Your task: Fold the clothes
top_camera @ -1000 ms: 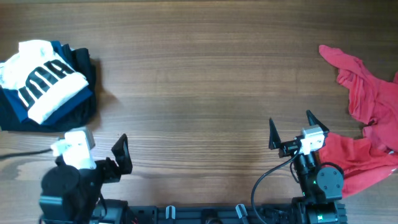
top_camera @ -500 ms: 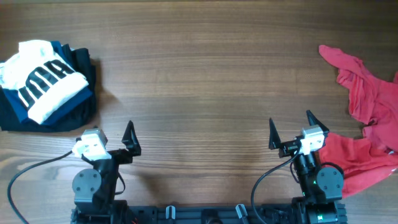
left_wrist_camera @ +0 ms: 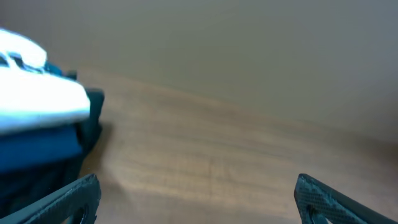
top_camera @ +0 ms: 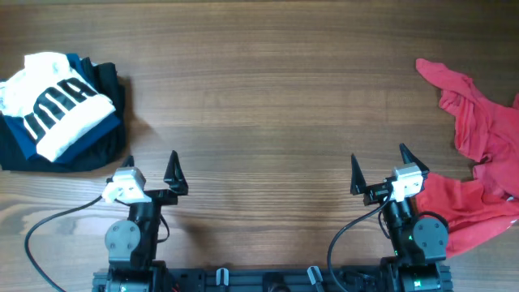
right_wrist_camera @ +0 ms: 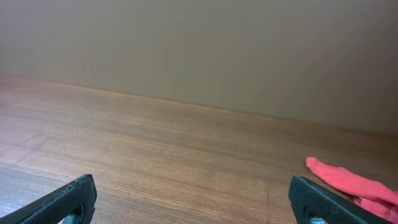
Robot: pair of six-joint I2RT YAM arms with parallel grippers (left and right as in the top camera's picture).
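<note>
**Left arm swings in along the front edge**

The left gripper (top_camera: 150,165) has shifted right and squared up. On the wooden table (top_camera: 259,89), red garments (top_camera: 478,122) in two heaps run front to back along the right edge. By the left edge lies one askew stack (top_camera: 97,142), a white striped T-shirt (top_camera: 61,109) on top. The right gripper (top_camera: 379,162) matches the left, fingers spread and empty.

This reads to me as a robotics lab bench. My left arm (top_camera: 130,239) and right arm (top_camera: 415,231) are mounted on a black rail (top_camera: 268,282) along the near edge of a wood-grain table (top_camera: 268,81). A black cable (top_camera: 65,209) loops loose across it. Both wrist views show a plain beige wall (right_wrist_camera: 199,50) behind.
</note>
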